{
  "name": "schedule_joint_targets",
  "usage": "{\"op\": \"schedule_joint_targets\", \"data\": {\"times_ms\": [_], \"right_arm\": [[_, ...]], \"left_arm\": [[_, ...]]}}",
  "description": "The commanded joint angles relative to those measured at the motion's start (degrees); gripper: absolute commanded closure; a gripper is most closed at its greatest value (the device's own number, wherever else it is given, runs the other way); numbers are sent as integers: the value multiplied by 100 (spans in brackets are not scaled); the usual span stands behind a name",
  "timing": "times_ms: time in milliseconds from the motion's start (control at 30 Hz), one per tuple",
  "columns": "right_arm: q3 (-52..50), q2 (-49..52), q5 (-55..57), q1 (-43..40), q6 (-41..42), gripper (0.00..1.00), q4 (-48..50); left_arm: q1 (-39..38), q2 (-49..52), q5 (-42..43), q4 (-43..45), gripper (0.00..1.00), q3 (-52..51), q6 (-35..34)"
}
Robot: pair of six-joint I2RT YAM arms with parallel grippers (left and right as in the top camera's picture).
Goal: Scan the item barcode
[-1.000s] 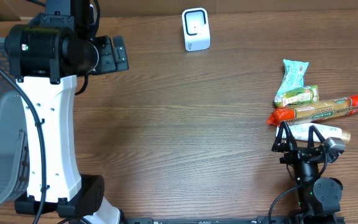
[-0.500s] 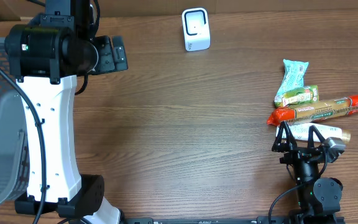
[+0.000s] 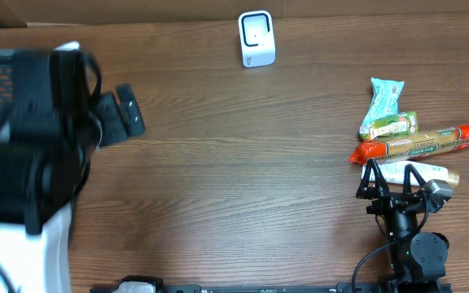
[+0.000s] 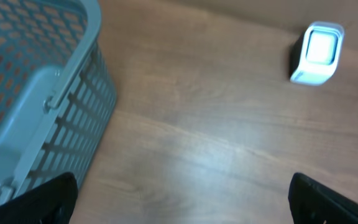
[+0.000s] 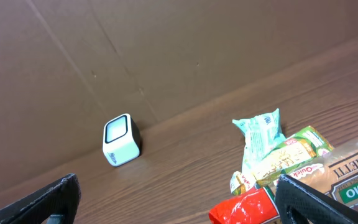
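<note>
Overhead: the red-ended spaghetti pack lies left-to-right just ahead of my right gripper [image 3: 391,179], which is wide open and empty. The left gripper [image 3: 119,116], equally spread and empty, is well apart across the table [image 3: 234,187].

Left wrist: basket [image 4: 42,93] and barcode scanner [image 4: 319,53].

Right wrist: mint packet [image 5: 263,134] close ahead — the right arm is nearer.

Grey-blue mesh basket [image 4: 73,106] on wood table [image 3: 243,163], far L; cardboard wall [image 5: 166,50] along back edge
</note>
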Motion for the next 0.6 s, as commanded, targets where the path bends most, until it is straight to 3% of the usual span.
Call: {"op": "schedule_joint_targets", "data": {"times_ms": [0, 333, 567], "right_arm": [[-63, -57, 37, -13, 17, 0, 20], [-63, -57, 37, -13, 17, 0, 20], [-63, -57, 37, -13, 17, 0, 20]], "left_arm": [[-13, -763, -4, 835, 0, -1388, 96], [-13, -2940, 654, 4229, 0, -5274, 444], [-13, -3851, 1104, 6601, 0, -7576, 896]]}}
